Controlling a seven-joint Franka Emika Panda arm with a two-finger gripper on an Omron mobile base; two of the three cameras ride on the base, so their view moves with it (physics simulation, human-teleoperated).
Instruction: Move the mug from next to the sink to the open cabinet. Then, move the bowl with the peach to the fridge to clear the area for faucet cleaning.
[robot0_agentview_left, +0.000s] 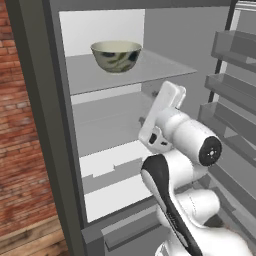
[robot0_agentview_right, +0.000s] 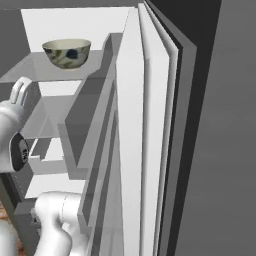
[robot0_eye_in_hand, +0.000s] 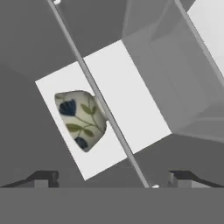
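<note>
Your gripper (robot0_eye_in_hand: 111, 179) has its jaws spread wide with nothing between them; the two dark fingertips (robot0_eye_in_hand: 43, 178) sit far apart at the foot of the hand view. Beyond your arm (robot0_agentview_left: 187, 137), the fridge (robot0_agentview_left: 35, 125) stands open. Farther in, the bowl (robot0_agentview_left: 116, 55) rests upright on the upper glass shelf (robot0_agentview_left: 165, 67), well apart from the gripper. You cannot tell whether the peach lies inside it.
</note>
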